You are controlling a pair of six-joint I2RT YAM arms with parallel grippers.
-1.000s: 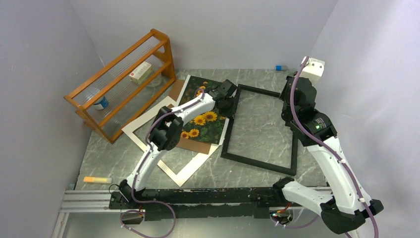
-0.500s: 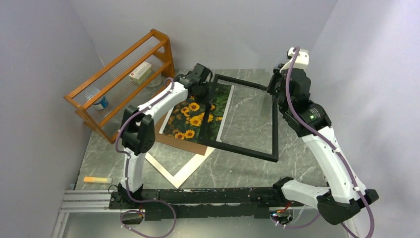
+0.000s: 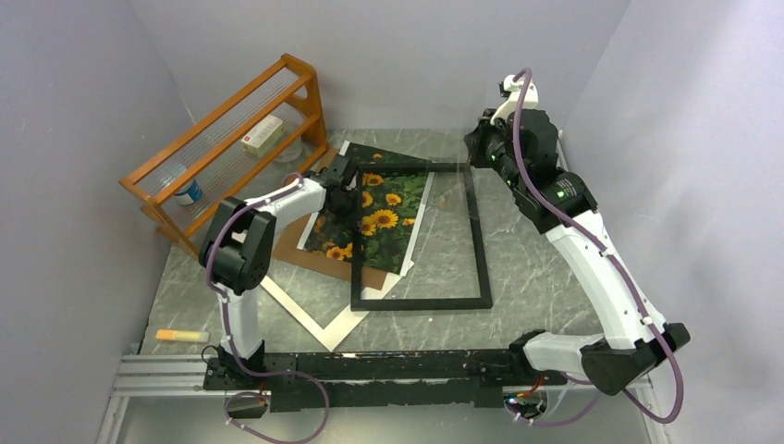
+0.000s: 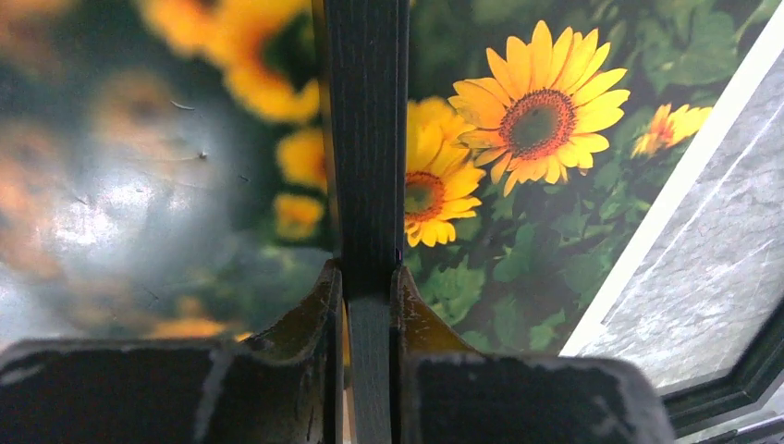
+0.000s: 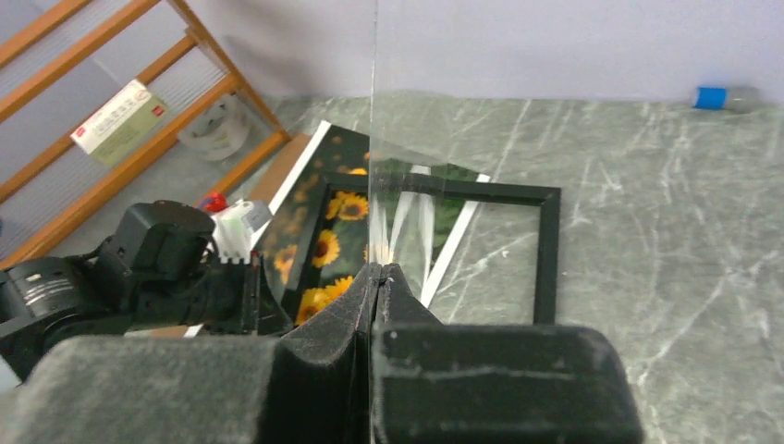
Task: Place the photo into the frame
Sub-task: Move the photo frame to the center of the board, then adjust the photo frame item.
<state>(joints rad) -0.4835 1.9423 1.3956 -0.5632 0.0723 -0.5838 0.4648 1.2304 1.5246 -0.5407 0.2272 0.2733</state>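
A black bar of the frame [image 4: 365,139] is clamped by the left gripper [image 4: 368,296], over the sunflower photo [image 4: 536,185]. A clear glass pane [image 5: 374,139] is pinched edge-on by the closed right gripper [image 5: 377,277]

photo [image 3: 384,222]: sunflowers, face-up, flat | frame [image 3: 421,303]: blk, overlaps photo, poss. tilted

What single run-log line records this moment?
left end effector: shut on frame | right end effector: shut on glass pane | photo: partly under frame
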